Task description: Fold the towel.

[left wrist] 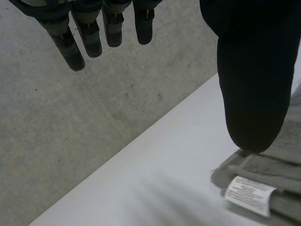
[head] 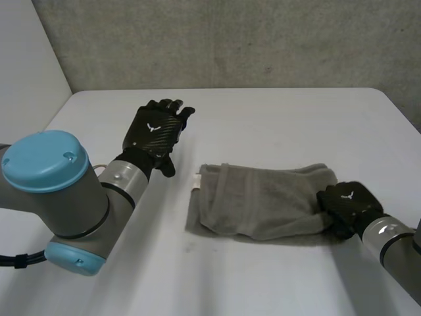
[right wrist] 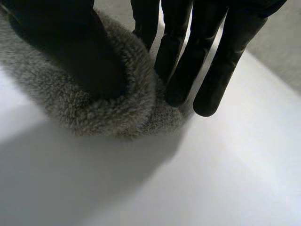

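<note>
A grey towel (head: 263, 201) lies folded into a rumpled strip on the white table (head: 276, 118), a white label (head: 197, 181) at its left corner. My right hand (head: 348, 204) is at the towel's right end. In the right wrist view the thumb (right wrist: 70, 47) and the fingers (right wrist: 216, 70) pinch a thick fold of the towel (right wrist: 117, 117) between them. My left hand (head: 154, 131) hovers open, left of the towel and apart from it. In the left wrist view its thumb (left wrist: 254, 84) hangs just over the towel corner (left wrist: 282, 169) with the label (left wrist: 249, 193).
A grey concrete wall (head: 230, 39) rises behind the table's far edge. My left arm's big blue-capped joint (head: 52, 191) stands over the table's front left part. Bare table surface runs in front of and behind the towel.
</note>
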Controlling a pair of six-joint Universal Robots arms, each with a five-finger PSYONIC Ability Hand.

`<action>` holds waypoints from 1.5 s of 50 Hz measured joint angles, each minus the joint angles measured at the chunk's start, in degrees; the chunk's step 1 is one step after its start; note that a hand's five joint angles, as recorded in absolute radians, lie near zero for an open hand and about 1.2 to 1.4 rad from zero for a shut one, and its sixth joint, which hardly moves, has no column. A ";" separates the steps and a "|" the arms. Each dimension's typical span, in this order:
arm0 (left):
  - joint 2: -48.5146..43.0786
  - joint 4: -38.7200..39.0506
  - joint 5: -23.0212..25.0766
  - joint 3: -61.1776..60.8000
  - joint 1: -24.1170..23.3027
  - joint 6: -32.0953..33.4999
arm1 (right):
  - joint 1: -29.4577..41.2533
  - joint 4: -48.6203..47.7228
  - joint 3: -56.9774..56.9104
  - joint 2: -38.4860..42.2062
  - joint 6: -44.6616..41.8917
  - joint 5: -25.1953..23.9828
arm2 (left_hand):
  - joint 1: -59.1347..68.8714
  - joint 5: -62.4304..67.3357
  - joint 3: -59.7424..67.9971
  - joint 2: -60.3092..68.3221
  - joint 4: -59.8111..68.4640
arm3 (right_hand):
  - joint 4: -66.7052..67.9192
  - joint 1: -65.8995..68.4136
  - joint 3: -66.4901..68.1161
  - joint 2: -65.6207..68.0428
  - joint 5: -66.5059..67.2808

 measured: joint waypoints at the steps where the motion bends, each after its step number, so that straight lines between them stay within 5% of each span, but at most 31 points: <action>1: 0.11 -0.04 -0.04 -0.14 0.01 0.00 | -0.09 -0.98 -0.07 -0.04 -0.73 0.13 | 0.00 0.00 0.00 0.00 0.00 | 0.83 0.60 0.92 0.00 0.70; 13: 2.76 -0.34 -1.47 -2.24 0.26 -0.04 | 14.46 -6.79 -11.72 1.37 -5.22 3.83 | 0.00 0.00 -0.07 -0.12 -0.01 | 1.10 1.28 0.99 0.00 1.47; 19: 4.52 -0.36 -1.76 -3.23 0.65 -0.06 | 32.39 -6.16 -22.10 10.67 -6.92 5.67 | 0.00 0.00 -0.07 -0.12 0.00 | 1.11 1.28 1.08 0.00 1.68; 24: 4.97 -0.34 -1.74 -3.40 0.75 -0.06 | 38.09 -4.97 -25.00 16.24 -8.26 5.83 | 0.00 0.00 -0.07 -0.12 0.00 | 1.11 1.28 1.08 0.00 1.70; 27: 4.98 -0.33 -1.75 -3.29 0.66 -0.10 | 39.58 -3.15 -25.47 18.08 -8.32 6.23 | 0.00 -0.01 -0.07 -0.12 0.00 | -31.54 -24.48 -30.73 -31.90 -27.09; 32: 4.80 -0.68 -2.56 -2.02 0.32 -0.96 | 37.29 -2.20 -23.57 13.95 -4.53 6.18 | 0.00 -0.02 -0.07 -0.12 0.00 | -53.69 -40.27 -53.96 -53.04 -49.23; 40: 1.86 -4.26 -5.52 4.24 -1.93 -9.63 | 22.60 -2.71 -18.19 0.69 18.57 2.72 | 0.00 -0.01 -0.05 -0.05 0.00 | -53.80 -40.27 -54.47 -53.28 -50.70; 48: -7.51 -13.68 -5.98 12.60 -7.02 -23.37 | 13.52 3.00 -18.41 1.03 34.42 -4.56 | 0.00 0.00 0.05 0.01 0.08 | -53.80 -40.27 -54.47 -53.29 -50.71; 60: -17.79 -17.45 -5.89 16.00 -11.66 -24.94 | 11.40 9.94 -22.23 9.58 33.32 -6.77 | 0.00 0.00 0.05 0.02 0.10 | -53.80 -40.27 -54.47 -53.29 -50.76; 75: -9.23 -16.94 -6.27 13.81 -8.23 -21.73 | 11.02 11.99 -20.90 -0.53 33.36 -8.06 | 0.00 0.00 -0.07 -0.11 0.00 | -53.80 -40.27 -54.47 -53.29 -50.92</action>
